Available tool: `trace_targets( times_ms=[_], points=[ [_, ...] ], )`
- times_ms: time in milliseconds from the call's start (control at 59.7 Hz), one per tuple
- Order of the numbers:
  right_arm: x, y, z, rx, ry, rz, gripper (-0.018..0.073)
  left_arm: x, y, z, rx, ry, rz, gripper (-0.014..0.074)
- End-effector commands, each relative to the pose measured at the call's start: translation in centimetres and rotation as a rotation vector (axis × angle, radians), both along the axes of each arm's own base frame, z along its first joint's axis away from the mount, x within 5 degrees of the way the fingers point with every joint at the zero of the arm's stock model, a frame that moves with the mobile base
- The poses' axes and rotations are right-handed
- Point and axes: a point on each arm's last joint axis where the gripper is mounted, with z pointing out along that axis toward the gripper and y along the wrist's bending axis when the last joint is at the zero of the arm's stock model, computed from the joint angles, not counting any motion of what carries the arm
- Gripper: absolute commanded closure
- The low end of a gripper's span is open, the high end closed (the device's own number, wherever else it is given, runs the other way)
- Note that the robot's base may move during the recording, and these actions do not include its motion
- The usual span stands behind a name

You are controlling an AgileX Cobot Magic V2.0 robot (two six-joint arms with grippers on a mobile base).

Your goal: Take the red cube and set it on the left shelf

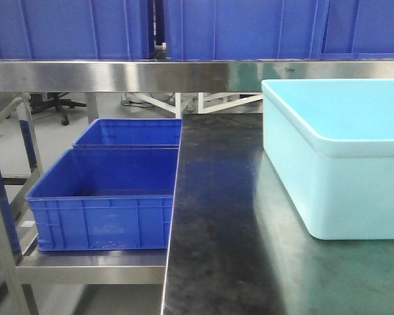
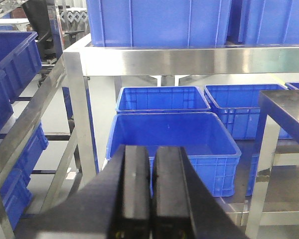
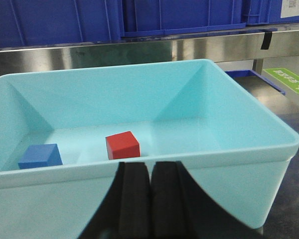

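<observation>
The red cube (image 3: 122,145) lies on the floor of the light cyan tub (image 3: 249,149), near its middle. My right gripper (image 3: 150,167) is shut and empty, just outside the tub's near wall, below the cube. My left gripper (image 2: 152,152) is shut and empty, facing the left shelf rack (image 2: 79,99) and the blue crate (image 2: 172,144) on its lower level. In the front view the tub (image 1: 335,177) stands on the dark table at the right; the cube and both grippers are out of sight there.
A blue cube (image 3: 40,156) lies in the tub, left of the red one. Two blue crates (image 1: 105,203) sit on the low left shelf. More blue crates (image 1: 236,26) stand on the steel upper shelf (image 1: 184,73). The dark tabletop (image 1: 217,216) lies beside the tub.
</observation>
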Motion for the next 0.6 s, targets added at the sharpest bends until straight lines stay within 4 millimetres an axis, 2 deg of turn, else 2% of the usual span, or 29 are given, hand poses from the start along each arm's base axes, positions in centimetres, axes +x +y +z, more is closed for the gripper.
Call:
trace_targets(
  times_ms=[0, 587],
  points=[
    [-0.25, -0.06, 1.4, -0.022, -0.121, -0.011, 0.0512, -0.02, -0.04, 0.1, -0.009, -0.08, -0.007, 0.0495],
    [-0.25, -0.06, 1.4, -0.022, -0.121, -0.011, 0.0512, -0.02, -0.04, 0.1, -0.009, -0.08, -0.007, 0.0495]
  ],
)
